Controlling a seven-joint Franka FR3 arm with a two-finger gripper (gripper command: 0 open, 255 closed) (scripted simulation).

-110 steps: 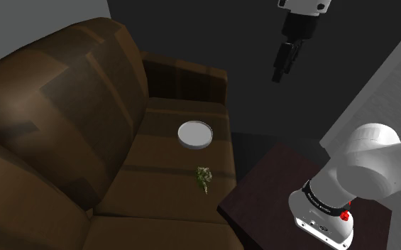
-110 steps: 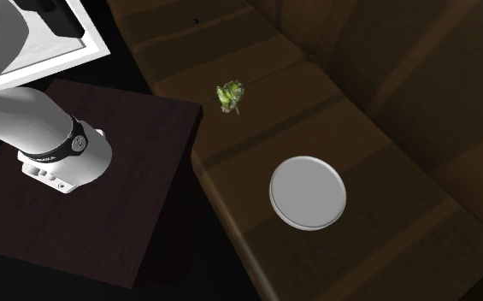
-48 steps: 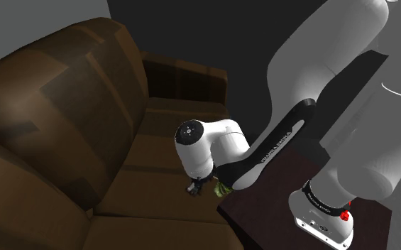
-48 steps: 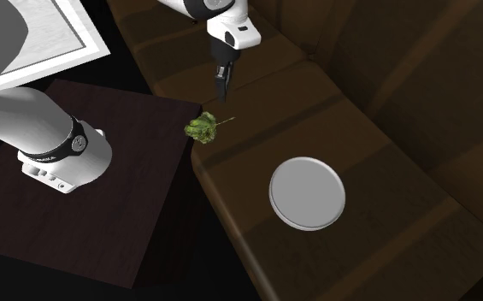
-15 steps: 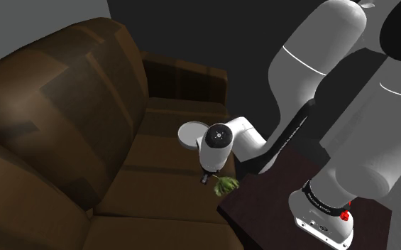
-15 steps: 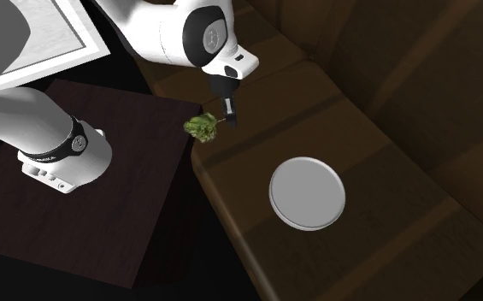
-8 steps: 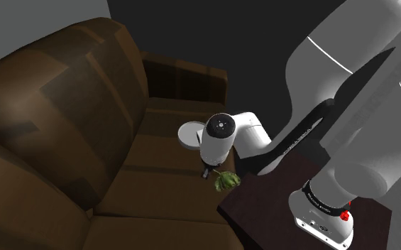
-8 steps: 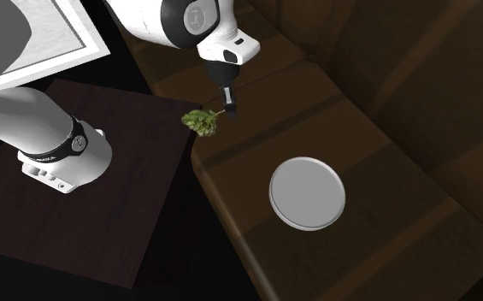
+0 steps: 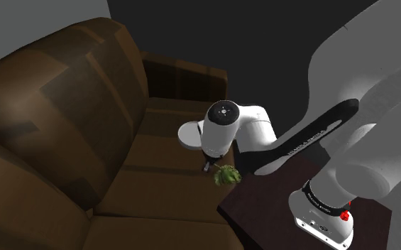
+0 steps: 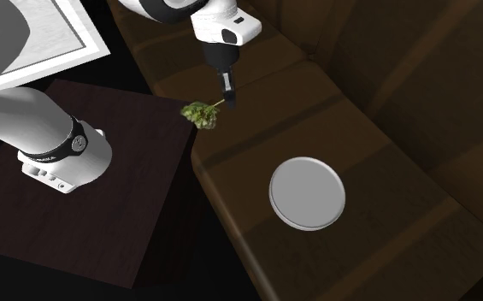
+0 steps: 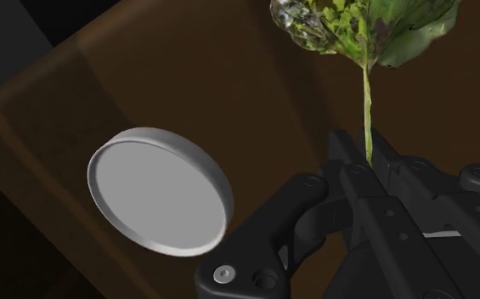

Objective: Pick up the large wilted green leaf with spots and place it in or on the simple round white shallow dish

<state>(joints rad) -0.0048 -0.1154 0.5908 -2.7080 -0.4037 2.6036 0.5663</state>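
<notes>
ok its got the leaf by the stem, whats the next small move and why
Probably carry the leaf across the sofa seat toward the white dish, keeping height. The gripper is shut on the thin stem, the leaf dangles beside the fingers near the seat's edge, and the dish lies apart from it with nothing in it.

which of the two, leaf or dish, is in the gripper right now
The green leaf, pinched by its stem in the gripper; the round white dish lies apart on the sofa seat.
</notes>
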